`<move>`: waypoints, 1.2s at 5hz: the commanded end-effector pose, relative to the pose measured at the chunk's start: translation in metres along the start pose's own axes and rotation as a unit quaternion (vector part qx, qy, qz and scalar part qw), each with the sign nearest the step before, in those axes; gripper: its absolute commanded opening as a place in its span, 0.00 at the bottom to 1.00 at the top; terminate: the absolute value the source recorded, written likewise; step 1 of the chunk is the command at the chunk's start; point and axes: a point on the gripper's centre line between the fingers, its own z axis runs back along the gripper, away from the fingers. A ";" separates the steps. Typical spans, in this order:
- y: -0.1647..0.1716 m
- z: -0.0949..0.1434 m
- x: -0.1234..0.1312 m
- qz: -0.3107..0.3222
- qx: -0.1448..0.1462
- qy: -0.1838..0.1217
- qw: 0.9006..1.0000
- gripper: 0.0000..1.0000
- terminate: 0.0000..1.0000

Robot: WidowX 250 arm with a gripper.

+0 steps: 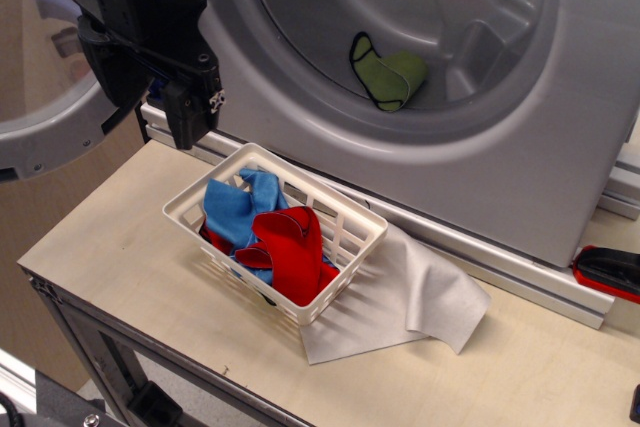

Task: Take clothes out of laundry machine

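- Cloth [389,76], olive-green, lies loose in the drum of the washer [560,97], at its lower wall; untouched
- Pincer [193,119] hangs left of the opening, above the basket [350,247]; holds nothing; open or closed, cannot tell
- Step judged: reaching for cloth; next move must enter drum, descend onto cloth
- Worktop [120,267] pale wood; grey sheet [420,302] under basket

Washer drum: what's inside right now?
One green cloth lies on the lower part of the drum of the washer, folded over itself. Nothing else shows there, though the drum's top is cropped out.
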 end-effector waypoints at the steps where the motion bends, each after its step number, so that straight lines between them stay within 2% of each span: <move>1: 0.000 0.000 0.000 0.000 0.000 0.000 1.000 1.00 0.00; 2: 0.002 -0.008 0.030 0.006 -0.003 -0.035 0.999 1.00 0.00; 3: -0.006 -0.006 0.063 0.022 0.022 -0.048 0.998 1.00 0.00; 4: -0.010 -0.013 0.097 0.042 0.035 -0.083 0.995 1.00 0.00; 5: -0.014 -0.018 0.124 0.035 0.051 -0.145 0.987 1.00 0.00; 6: -0.018 -0.026 0.144 0.047 0.057 -0.189 0.979 1.00 0.00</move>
